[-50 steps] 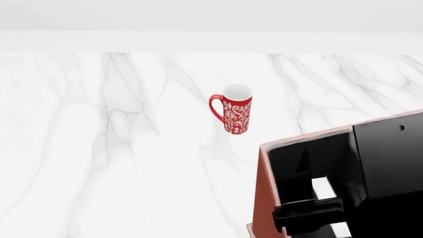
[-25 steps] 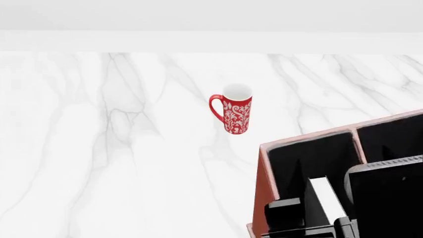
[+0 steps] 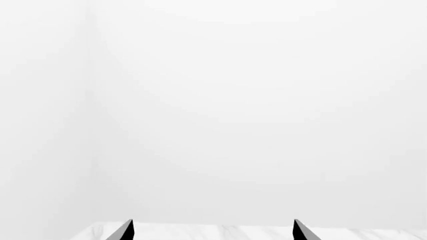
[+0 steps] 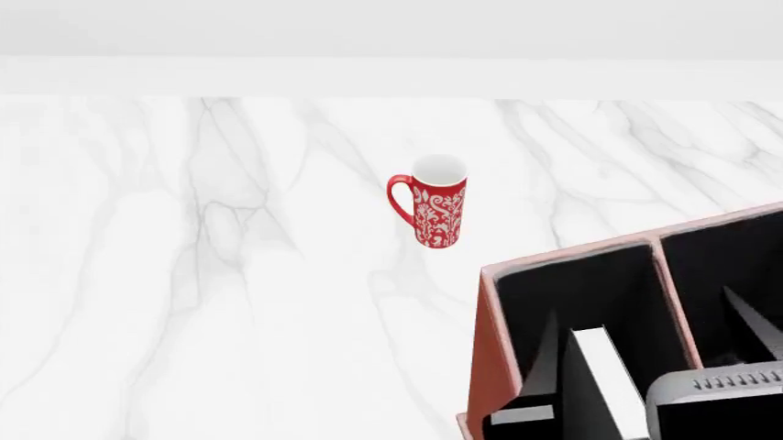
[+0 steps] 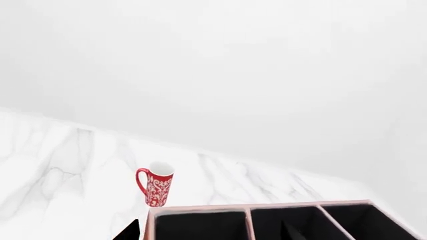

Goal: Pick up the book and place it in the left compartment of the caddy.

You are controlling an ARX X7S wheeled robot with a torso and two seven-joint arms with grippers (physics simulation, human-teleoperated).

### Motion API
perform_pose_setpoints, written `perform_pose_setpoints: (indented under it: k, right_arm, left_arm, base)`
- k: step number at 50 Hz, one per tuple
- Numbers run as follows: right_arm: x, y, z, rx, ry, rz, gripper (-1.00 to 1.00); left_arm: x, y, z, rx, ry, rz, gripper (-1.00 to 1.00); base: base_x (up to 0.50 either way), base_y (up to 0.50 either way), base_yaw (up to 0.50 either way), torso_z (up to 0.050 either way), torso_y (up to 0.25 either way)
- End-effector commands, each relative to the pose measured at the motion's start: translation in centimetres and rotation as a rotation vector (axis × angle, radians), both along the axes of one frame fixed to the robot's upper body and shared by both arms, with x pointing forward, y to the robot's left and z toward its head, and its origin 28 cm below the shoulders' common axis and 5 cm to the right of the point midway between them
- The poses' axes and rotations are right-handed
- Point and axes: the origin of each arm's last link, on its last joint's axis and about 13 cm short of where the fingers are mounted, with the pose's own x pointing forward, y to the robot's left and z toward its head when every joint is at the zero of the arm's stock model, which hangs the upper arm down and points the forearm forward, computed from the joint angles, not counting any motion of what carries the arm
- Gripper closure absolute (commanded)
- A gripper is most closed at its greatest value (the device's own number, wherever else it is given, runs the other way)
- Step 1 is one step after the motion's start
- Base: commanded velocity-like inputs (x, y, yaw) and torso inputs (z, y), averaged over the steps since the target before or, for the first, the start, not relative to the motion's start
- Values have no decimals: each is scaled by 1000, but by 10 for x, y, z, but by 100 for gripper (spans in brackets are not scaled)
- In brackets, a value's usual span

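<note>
The black book (image 4: 597, 367) with white page edges stands upright inside the left compartment (image 4: 575, 289) of the reddish-brown caddy (image 4: 485, 348), at the lower right of the head view. No gripper holds it. My right gripper (image 5: 209, 232) is open and hovers above the caddy (image 5: 248, 209); its two dark fingertips are spread wide. My right arm (image 4: 716, 403) shows at the bottom right corner. My left gripper (image 3: 212, 231) is open and empty, facing a white wall, and does not show in the head view. The right wrist view does not show the book.
A tall red patterned mug (image 4: 431, 203) stands on the white marble table (image 4: 220, 275), behind and left of the caddy, and appears as the mug (image 5: 155, 184) in the right wrist view. A white wall runs along the table's far edge.
My right arm has drawn back toward the bottom right corner, uncovering the caddy's right-hand slot. The book stays in the left compartment. The mug has not moved.
</note>
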Motion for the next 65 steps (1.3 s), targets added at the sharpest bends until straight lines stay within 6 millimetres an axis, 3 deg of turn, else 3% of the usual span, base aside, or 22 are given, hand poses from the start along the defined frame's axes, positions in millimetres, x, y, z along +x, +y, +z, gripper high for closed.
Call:
perform_pose_setpoints:
  k: [1,32,65]
  right_arm:
    - [-6,2,-4,-8,-71,-11,-100]
    - [-24,4,-6,33,-212,12,-100]
    - [-29,-2,-3,89,-335,20,-100]
  left_arm:
    - [0,0,0,-1,1,0,-100]
    - [-1,0,0,0,-5,0,-100]
    - [-1,0,0,1,-2,-2,-100]
  base:
    - [0,0,0,0,0]
    - [0,0,0,0,0]
    - [0,0,0,0,0]
